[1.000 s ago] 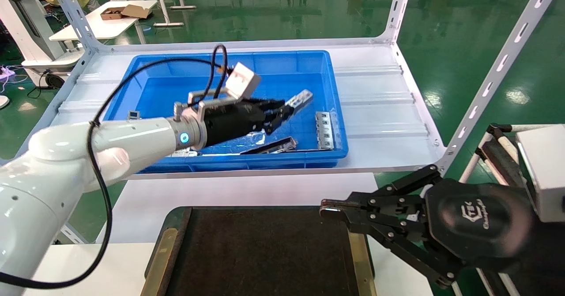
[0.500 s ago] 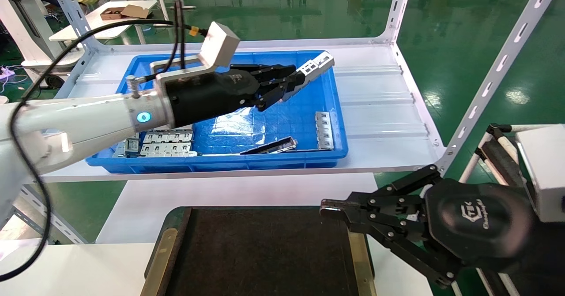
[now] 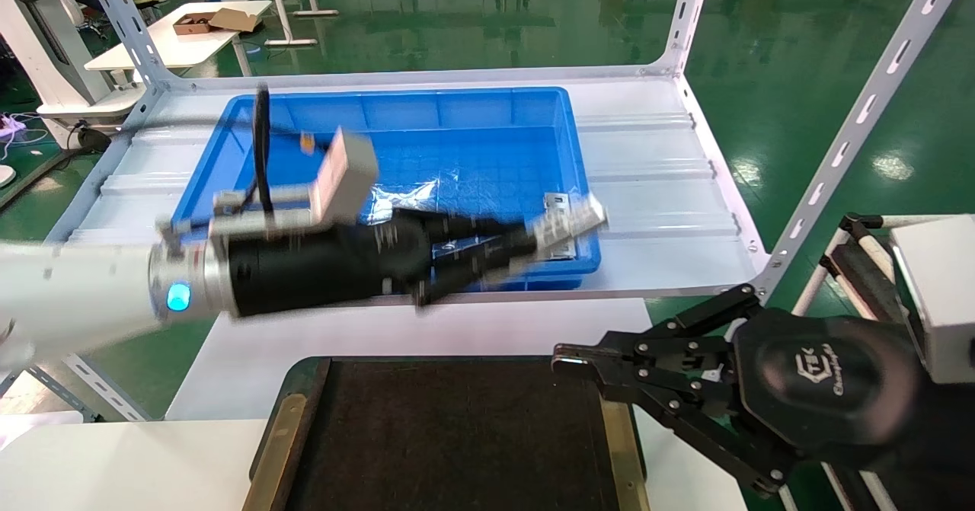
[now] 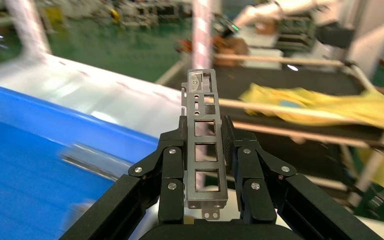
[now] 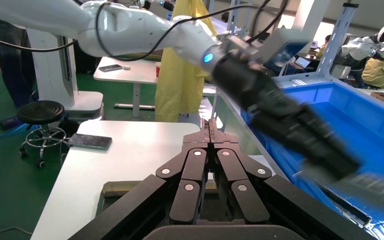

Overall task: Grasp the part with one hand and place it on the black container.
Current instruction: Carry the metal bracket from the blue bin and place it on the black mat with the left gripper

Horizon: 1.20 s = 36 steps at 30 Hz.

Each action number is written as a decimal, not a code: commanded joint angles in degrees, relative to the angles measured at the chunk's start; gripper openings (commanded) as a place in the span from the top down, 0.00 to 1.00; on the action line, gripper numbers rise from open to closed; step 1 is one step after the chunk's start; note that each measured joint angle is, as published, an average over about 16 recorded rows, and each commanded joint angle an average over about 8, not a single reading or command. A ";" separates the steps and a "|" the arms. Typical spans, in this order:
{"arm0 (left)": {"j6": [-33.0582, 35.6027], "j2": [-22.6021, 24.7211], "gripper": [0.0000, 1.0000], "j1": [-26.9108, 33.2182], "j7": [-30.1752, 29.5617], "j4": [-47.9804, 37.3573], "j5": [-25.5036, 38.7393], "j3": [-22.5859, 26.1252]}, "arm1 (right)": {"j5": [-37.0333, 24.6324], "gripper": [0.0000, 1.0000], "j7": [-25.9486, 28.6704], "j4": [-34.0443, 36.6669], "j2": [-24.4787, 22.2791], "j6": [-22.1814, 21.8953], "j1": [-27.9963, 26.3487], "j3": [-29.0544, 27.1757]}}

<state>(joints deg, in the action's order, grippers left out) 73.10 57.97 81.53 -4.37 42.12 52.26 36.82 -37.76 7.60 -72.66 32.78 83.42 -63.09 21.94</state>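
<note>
The part (image 4: 206, 145), clamped between the fingers of the left gripper (image 3: 525, 243), has been lifted out of the blue bin (image 3: 396, 115) and swung to its near rim. The black container (image 3: 457, 435) lies below and nearer, so only lowering and release are judged to remain. The right gripper (image 3: 567, 359), fingers closed on nothing, is parked beside the container.

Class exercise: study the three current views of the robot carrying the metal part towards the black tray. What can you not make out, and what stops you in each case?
- Head view: the part is smeared by motion, so its cutouts are unreadable; the left gripper is blurred too.
- Head view: the blue bin floor near the front is covered by the left arm.
- Head view: the black container is cut off by the frame's lower edge.
- Right wrist view: the right gripper hides the tray beneath.
</note>
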 commanded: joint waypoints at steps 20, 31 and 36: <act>-31.32 -10.40 1.00 -31.46 -20.38 35.29 7.66 5.82 | 0.01 1.00 0.00 0.00 0.00 0.00 0.00 0.01; -55.37 -0.20 1.00 -38.46 -28.60 33.79 12.34 9.38 | 0.01 1.00 -0.01 0.00 -0.01 -0.01 0.00 0.01; -64.86 4.73 1.00 -39.09 -32.26 30.78 13.21 11.50 | 0.01 1.00 -0.01 0.00 -0.01 -0.01 0.00 0.02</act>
<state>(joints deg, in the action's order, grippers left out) 8.85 62.64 42.81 -36.05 72.05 65.11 48.32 -37.75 7.59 -72.66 32.77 83.42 -63.10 21.95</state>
